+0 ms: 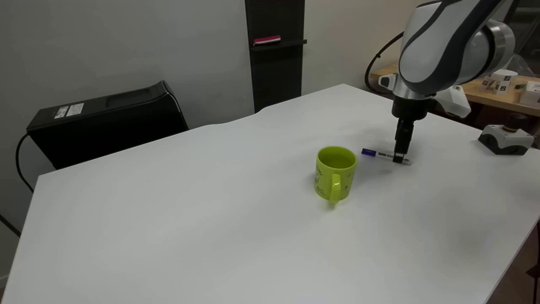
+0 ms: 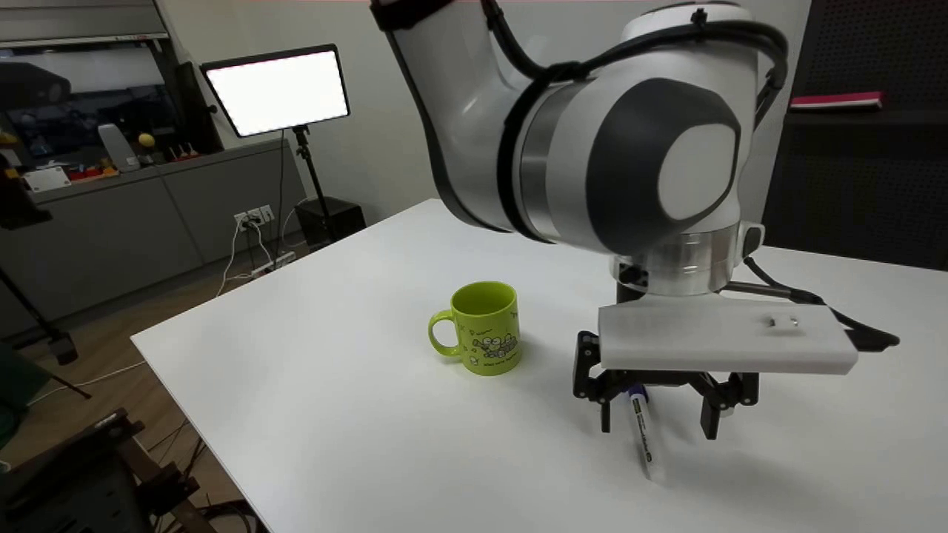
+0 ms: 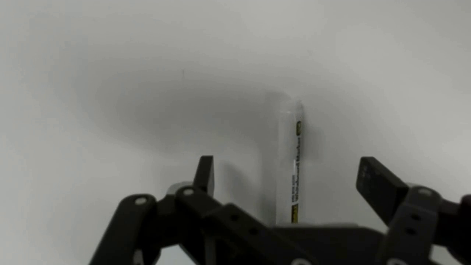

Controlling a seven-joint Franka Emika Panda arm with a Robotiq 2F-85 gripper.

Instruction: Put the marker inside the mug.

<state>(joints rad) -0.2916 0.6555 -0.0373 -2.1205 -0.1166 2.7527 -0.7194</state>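
Nothing yet grasped: gripper [image 2: 658,434] spread astride the marker [image 3: 289,162]. Closing, lifting and insertion into the mug [image 2: 485,333], upright near the marker, all remain.

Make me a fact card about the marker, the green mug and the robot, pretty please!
Marker: white body, dark blue cap, lying on the table
Mug: lime green, upright, one handle, drawings on its side
End effector: open, straddling the marker without gripping it
Inside the mug: nothing showing
Job: marker not in the mug yet
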